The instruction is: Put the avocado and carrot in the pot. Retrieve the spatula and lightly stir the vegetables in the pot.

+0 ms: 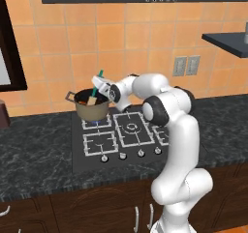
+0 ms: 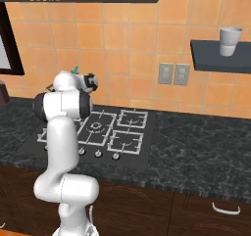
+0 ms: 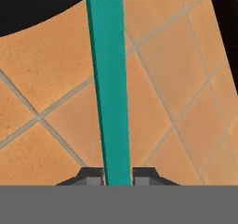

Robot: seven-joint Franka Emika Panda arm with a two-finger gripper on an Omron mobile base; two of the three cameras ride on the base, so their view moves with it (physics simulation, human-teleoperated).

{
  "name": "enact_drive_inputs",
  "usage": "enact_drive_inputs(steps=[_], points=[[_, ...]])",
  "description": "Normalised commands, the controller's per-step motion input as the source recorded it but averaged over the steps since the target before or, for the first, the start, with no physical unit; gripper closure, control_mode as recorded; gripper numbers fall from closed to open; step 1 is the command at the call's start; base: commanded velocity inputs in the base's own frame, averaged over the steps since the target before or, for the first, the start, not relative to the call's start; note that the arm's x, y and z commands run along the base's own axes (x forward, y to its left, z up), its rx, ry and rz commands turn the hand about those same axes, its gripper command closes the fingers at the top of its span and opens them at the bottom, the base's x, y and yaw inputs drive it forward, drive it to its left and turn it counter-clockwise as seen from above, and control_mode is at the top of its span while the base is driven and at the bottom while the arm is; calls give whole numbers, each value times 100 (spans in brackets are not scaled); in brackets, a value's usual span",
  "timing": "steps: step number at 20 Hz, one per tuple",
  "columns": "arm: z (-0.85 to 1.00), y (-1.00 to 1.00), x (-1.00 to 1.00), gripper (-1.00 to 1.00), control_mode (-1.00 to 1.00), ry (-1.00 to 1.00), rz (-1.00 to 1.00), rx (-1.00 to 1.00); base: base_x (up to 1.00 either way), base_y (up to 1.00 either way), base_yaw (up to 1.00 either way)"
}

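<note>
We see the pincer [image 1: 100, 85] clenched on the spatula [image 1: 94, 93], just above the pot [image 1: 92, 106] at the back left burner of the stove [image 1: 127, 133]. In the hand view, the two dark fingertips [image 3: 93, 175] sit tight against either side of the thin teal handle [image 3: 109, 88], which runs straight away from the pincer toward the orange tiled wall [image 3: 176, 102] (no gap shows between tips and handle). From the left base view, the handle sticks up past the pincer toward the wall, while the tan-yellow head [image 1: 91, 100] hangs below the pincer and dips inside the pot's dark rim. Something orange lies right beside the head within the pot; we take it for the carrot [image 1: 85, 102], though it is too small to be sure, and we cannot make out the avocado. The pot stands directly under the pincer, its near grey handle [image 1: 70, 97] off to the far side from the arm. In the right base view, the pincer [image 2: 78, 73] is mostly hidden behind the arm's own white links, with a sliver of teal [image 2: 75, 68] showing just above it. Well away from the pincer, on a dark shelf [image 2: 220, 56], stands a white cup [image 2: 230, 41].
</note>
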Motion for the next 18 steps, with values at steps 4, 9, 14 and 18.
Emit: enact_drive_inputs(steps=[4, 9, 14, 18], points=[[-76, 0, -18, 100, -100, 0, 0, 0, 0, 0, 0], [-26, -21, -58, 100, -100, -11, 2, -8, 0, 0, 0], [39, -15, -2, 100, -100, -11, 0, -2, 0, 0, 0], [28, 17, 55, 100, -100, -11, 0, 0, 0, 0, 0]])
